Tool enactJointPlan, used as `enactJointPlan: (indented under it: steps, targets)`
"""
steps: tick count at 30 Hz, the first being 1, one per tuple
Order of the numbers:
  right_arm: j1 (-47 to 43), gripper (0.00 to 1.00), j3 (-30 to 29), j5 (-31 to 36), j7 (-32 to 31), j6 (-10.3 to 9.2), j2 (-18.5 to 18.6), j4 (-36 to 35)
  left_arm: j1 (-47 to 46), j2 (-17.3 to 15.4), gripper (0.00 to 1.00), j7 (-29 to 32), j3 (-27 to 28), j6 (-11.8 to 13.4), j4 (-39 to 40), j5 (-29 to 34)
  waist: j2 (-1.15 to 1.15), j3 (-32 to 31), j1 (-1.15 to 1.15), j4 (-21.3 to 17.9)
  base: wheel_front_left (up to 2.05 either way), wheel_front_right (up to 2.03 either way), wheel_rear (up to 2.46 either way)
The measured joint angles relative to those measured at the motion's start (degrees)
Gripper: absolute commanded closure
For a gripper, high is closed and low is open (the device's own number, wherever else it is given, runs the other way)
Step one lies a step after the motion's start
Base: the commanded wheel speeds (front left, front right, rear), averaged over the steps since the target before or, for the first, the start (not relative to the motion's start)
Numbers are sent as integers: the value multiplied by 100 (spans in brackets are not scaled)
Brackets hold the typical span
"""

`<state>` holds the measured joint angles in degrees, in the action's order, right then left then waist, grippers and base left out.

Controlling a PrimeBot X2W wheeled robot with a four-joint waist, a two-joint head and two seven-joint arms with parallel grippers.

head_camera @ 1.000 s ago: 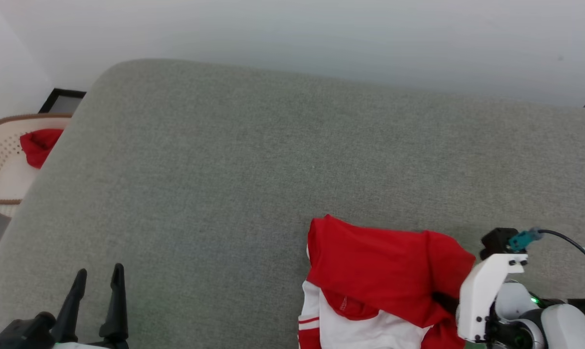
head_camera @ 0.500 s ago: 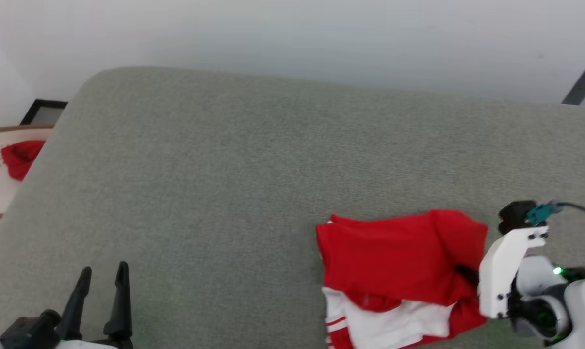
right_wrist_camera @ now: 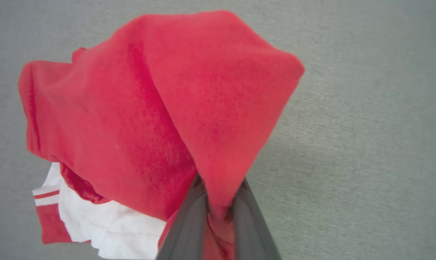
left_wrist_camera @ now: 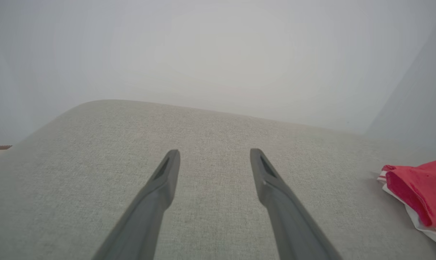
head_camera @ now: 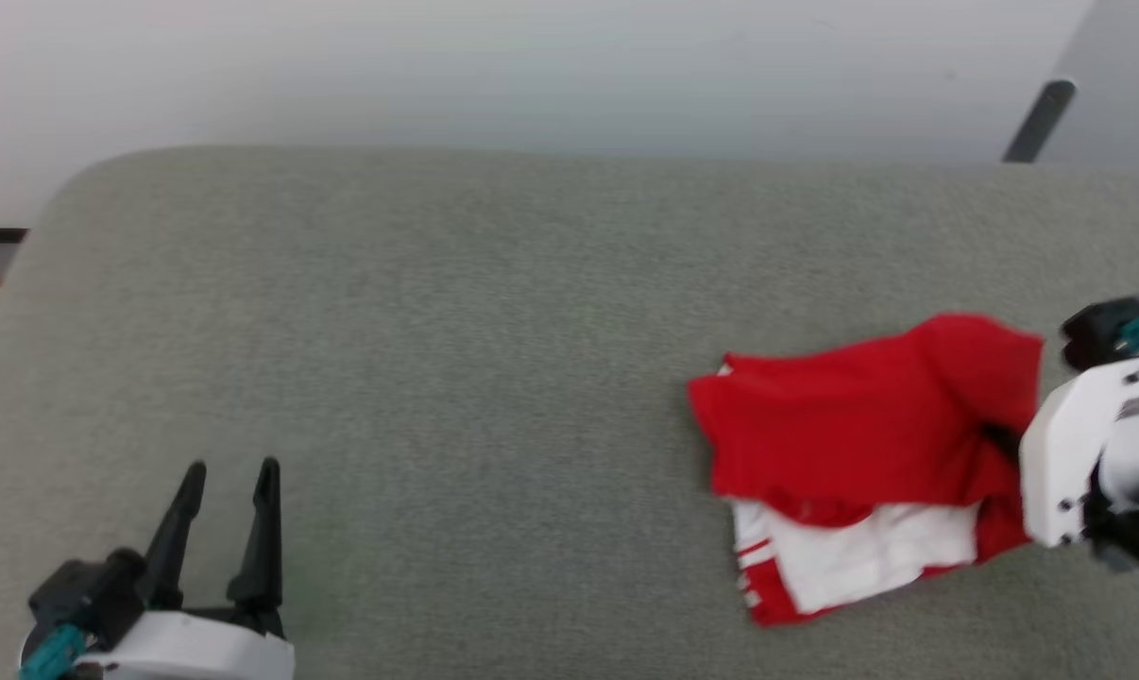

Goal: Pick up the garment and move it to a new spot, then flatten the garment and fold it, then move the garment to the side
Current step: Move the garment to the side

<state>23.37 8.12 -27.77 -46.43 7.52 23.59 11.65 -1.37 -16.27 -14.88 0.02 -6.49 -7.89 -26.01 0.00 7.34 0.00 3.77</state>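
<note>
Carefully lift garment (head_camera: 862,425), pinched tight in right gripper (right_wrist_camera: 221,191), clear of cushion (head_camera: 437,331) before carrying sideways; keep empty, wide-open left gripper (head_camera: 232,469) away.

even soft daylight; head view motion-blurred

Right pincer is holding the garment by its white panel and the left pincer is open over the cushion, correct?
Not quite. The right pincer is shut on a red fold of the garment, not its white panel; the right wrist view shows it. The left pincer is open over the cushion, as you said.
</note>
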Motion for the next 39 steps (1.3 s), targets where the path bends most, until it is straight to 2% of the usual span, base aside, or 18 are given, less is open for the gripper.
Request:
enactJointPlan:
  steps: [13,23,32,39]
  targets:
    - [784,100,423,-209,667,0,994,426,-516,-138,0,-10,8,-31,77,86,0,455,0,-632,0,0,0]
    - [1512,100,849,-202,1614,0,1798,1194,-843,-291,0,-11,-9,-56,165,113,0,1018,0,-1075,0,0,0]
    - [2126,100,1308,88,2547,0,2121,2183,-1077,-394,0,-11,-96,-57,219,135,0,1465,0,-1302,0,0,0]
    - [2532,100,1536,347,3207,0,2002,3052,-1213,-431,0,-9,-215,-60,211,132,0,1659,0,-1271,0,0,0]
